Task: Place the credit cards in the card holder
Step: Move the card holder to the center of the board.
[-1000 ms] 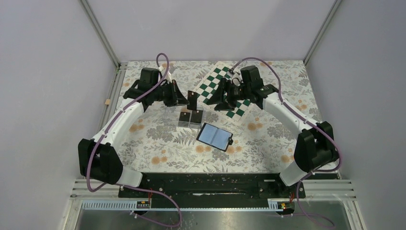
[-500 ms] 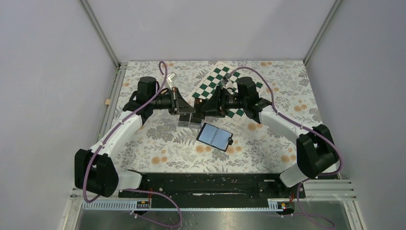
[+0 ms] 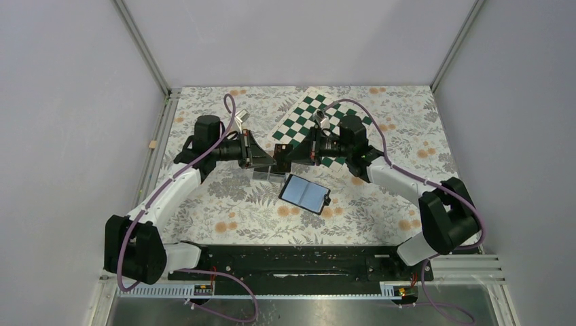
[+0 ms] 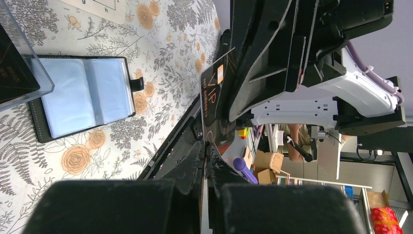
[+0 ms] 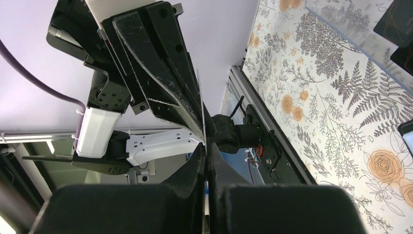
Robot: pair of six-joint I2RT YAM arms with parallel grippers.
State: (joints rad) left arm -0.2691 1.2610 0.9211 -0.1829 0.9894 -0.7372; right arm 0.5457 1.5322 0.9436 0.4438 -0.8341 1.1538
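- Closest to the arm bases, the card holder lies open and flat on the flowery table. Its clear sleeves face up and the little snap tab sticks out on the right arm's side.
- Just past it, a bit to the left, sits the clear box. It's right beside the holder's far left corner, though I can't tell if the two actually touch.
- There are a couple of dark cards standing in that box.
- Over the far side of the box the two arms meet nose to nose, with one card held in the air between them.
- The left gripper is pinched tight on one end of that card. Its fingers are basically together with just the card's thickness in between.
- The right gripper is clamped on the opposite end. From its own camera the card shows up as a thin edge-on line running straight into its closed fingers.
- So both grippers have the same card, and it hangs beyond the holder, not over it. The holder is below and off to the near right of the pinch.
- Furthest back, behind the right arm's wrist, is the checkered board, lying at an angle on the table.
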